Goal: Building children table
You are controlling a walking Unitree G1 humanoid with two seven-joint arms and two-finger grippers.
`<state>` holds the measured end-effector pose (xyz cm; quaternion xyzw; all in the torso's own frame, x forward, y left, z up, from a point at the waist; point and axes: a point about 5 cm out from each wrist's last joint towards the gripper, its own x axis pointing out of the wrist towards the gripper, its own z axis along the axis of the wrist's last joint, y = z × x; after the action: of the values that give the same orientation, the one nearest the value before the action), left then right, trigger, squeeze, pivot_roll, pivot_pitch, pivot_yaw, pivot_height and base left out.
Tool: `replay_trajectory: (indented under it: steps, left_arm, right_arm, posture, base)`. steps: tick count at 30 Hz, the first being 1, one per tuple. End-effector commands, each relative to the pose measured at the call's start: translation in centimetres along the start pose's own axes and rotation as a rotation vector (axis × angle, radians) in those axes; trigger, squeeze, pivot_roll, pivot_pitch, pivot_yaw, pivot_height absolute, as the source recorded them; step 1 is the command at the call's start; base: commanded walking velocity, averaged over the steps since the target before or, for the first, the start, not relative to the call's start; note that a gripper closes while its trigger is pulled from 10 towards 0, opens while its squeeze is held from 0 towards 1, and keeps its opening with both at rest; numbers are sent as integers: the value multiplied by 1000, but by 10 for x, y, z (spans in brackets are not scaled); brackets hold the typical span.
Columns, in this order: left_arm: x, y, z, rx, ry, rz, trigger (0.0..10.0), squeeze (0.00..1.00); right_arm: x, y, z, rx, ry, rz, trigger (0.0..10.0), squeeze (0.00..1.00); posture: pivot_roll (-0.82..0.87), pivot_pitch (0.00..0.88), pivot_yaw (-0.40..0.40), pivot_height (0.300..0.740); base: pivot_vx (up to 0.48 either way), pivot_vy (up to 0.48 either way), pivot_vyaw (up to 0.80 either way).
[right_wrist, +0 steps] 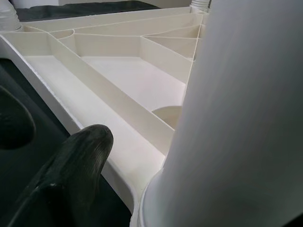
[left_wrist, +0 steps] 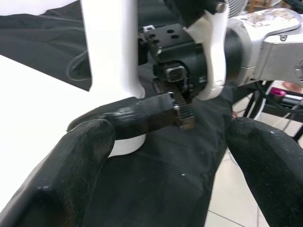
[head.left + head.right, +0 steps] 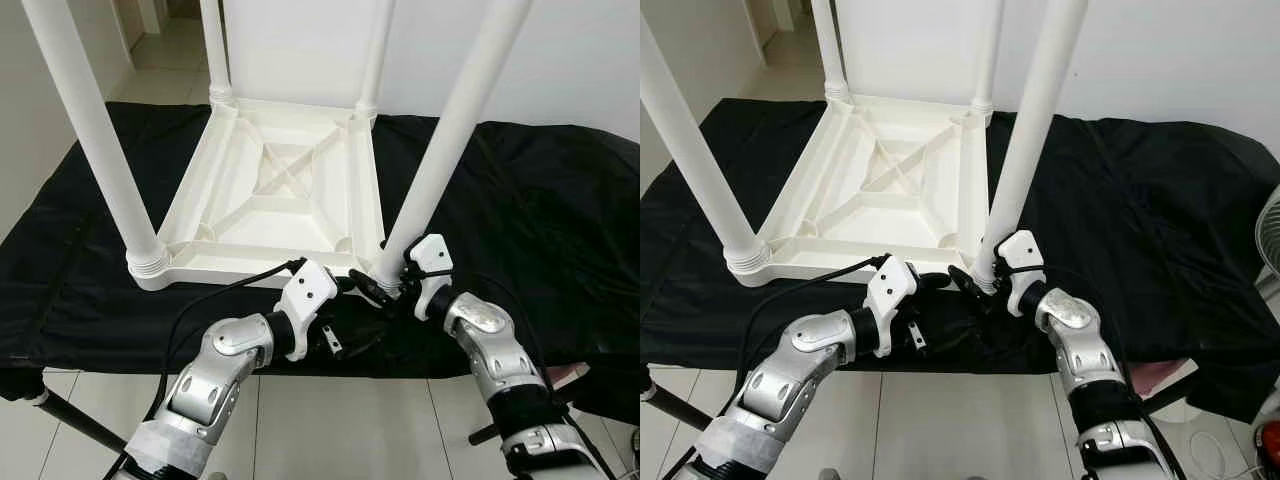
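On a black cloth (image 3: 520,200) spread over a low surface lies an upturned white table top (image 3: 275,190), ribbed underside facing up, with 4 white legs standing up from its corners. All 4 legs run off the upper edge of the head views, so their far ends are cut off. The near right leg (image 3: 440,150) rises tilted from the corner closest to the robot; its base is partly hidden behind the two grippers that meet there.

The right gripper (image 3: 390,290) sits at the foot of this leg. In the right wrist view the leg is a blurred white mass very close to the camera, with 1 black finger (image 1: 75,165) beside it and a dark shape at the edge of the picture; the other side of the leg is hidden, so I cannot tell whether the fingers are clamping it or merely lying against it.

The left gripper (image 3: 340,325) reaches in from the robot's left, just in front of the table top's near edge. Its 2 fingers (image 2: 71,161) are spread wide with only cloth between them, holding nothing; beyond them stand the leg's base and the right gripper's black finger laid against it.

White floor tiles (image 3: 330,420) show below the cloth's front edge.
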<state>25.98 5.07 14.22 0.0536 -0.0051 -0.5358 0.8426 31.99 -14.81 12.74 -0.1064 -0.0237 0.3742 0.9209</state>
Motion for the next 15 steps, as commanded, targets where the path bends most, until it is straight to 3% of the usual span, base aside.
replay_trajectory:
  steps: [1, 3, 4, 15]
  left_arm:
    - [-1, -4, 4, 25, -18, -55, 10000, 0]
    - [-2, -6, 5, 42, -21, -72, 10000, 0]
    - [-3, -7, 5, 45, -21, -77, 10000, 0]
    - [-2, -7, 5, 48, -24, -83, 10000, 0]
  right_arm:
    - [1, -1, -3, -3, 16, 23, 10000, 0]
    - [5, -7, -5, -12, 34, 56, 3765, 0]
    - [6, -9, -6, -3, 41, 67, 0, 0]
    - [-2, -19, -17, 15, 75, 71, 0, 0]
  posture:
    - [2, 0, -35, 740]
    - [7, 0, -35, 740]
    - [9, 0, -37, 740]
    - [0, 0, -35, 740]
  base:
    - [0, 0, 0]
    - [0, 0, 0]
    - [0, 0, 0]
    - [0, 0, 0]
